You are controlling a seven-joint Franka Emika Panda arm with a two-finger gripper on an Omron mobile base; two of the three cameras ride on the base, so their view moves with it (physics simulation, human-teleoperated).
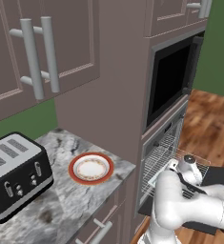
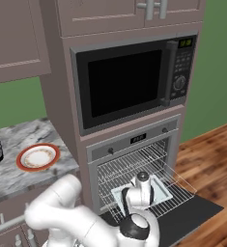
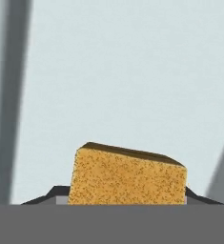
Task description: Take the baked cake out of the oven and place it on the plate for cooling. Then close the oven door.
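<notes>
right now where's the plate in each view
left base view: plate lower centre, on the counter right of the toaster.
right base view: far left, at mid-height, on the counter.
hand view: not in it.
shared landmark: the oven rack beside the counter.

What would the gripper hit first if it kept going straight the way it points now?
The gripper points down at the cake, which sits right between its fingertips, so the cake looks first. Past it lies the pale baking tray on the pulled-out oven rack.

Black toaster [image 1: 17, 176] on marbled grey counter [image 1: 61, 205], microwave [image 2: 129, 82] above, pale baking tray [image 2: 158, 193] on wire rack [image 2: 177, 190]
</notes>
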